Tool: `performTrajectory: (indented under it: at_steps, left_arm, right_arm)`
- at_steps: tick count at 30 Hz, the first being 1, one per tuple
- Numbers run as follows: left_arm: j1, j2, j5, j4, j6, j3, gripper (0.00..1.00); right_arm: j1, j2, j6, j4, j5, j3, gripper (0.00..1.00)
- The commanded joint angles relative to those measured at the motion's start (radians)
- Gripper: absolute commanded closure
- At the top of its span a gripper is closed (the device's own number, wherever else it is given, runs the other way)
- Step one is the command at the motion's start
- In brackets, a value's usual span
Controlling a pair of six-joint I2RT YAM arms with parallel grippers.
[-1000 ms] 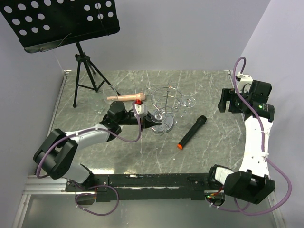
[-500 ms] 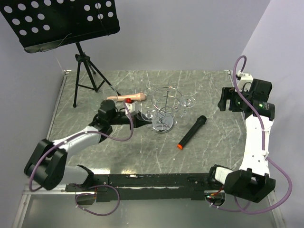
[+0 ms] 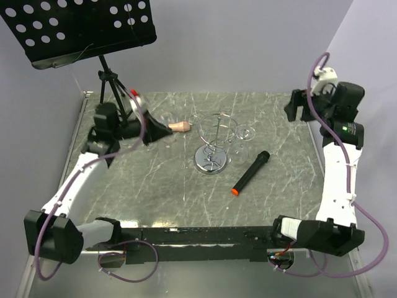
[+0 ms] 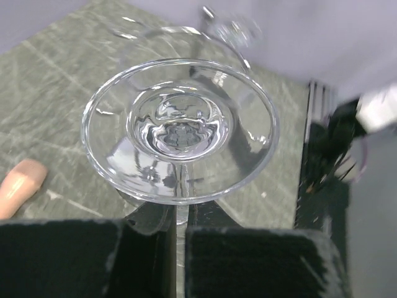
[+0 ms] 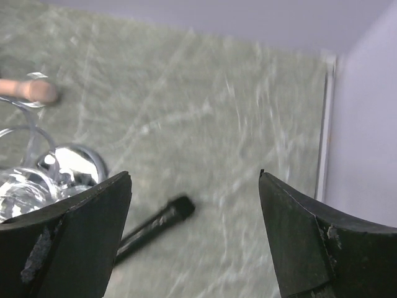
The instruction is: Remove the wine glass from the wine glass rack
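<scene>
My left gripper [image 3: 162, 128] is shut on the stem of a clear wine glass [image 4: 180, 130]. It holds the glass in the air to the left of the wine glass rack [image 3: 213, 141], apart from it. In the left wrist view the round foot of the glass faces the camera and the stem runs between the black fingers [image 4: 248, 261]. The chrome rack has a shiny disc base [image 3: 211, 162]. Another glass [image 3: 245, 132] hangs on its right side. My right gripper [image 3: 298, 109] is open and empty, raised at the far right; it also shows in the right wrist view [image 5: 195, 205].
A black microphone [image 3: 250, 172] with an orange end lies right of the rack. A wooden stick [image 3: 180, 127] lies behind my left gripper. A black tripod music stand [image 3: 74, 28] stands at the back left. The table's right edge [image 5: 324, 143] is close to my right gripper.
My left arm has pulled the glass off the rack, lifting it up and back to the left. My right gripper has risen slightly and stays open.
</scene>
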Motion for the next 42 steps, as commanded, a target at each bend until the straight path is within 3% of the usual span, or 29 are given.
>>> performTrajectory:
  at_steps: [1,4,8,10,14,19,24,30,42]
  left_arm:
    - [0.108,0.067,0.113,-0.114,-0.29,0.176,0.99]
    - [0.151,0.124,0.145,-0.14,-0.397,0.246,0.99]
    - [0.195,0.147,0.165,0.014,-0.622,0.232,0.99]
    - [0.219,0.164,0.155,0.004,-0.675,0.255,0.99]
    - [0.246,0.175,0.136,-0.076,-0.663,0.302,0.99]
    - [0.323,0.189,0.168,-0.106,-0.802,0.293,0.99]
    - [0.351,0.173,0.208,-0.071,-0.946,0.224,0.99]
    - [0.357,0.155,0.199,-0.039,-1.089,0.18,0.99]
    - [0.381,0.179,0.121,-0.12,-1.211,0.197,0.99]
  right_arm:
    - [0.184,-0.027,-0.129,0.251,0.018,0.064,0.11]
    - [0.383,-0.065,-0.301,0.387,0.077,0.006,0.11]
    - [0.596,-0.102,-0.464,0.564,0.081,-0.104,0.1]
    - [0.687,-0.102,-0.525,0.613,0.068,-0.138,0.1]
    - [0.841,-0.099,-0.645,0.625,0.019,-0.193,0.09]
    - [1.008,-0.128,-0.889,0.633,0.019,-0.371,0.05]
    - [1.105,-0.134,-1.03,0.723,0.068,-0.508,0.0]
    - [1.18,-0.055,-1.058,0.838,0.147,-0.491,0.0]
    - [1.292,0.165,-1.118,1.047,0.266,-0.412,0.0]
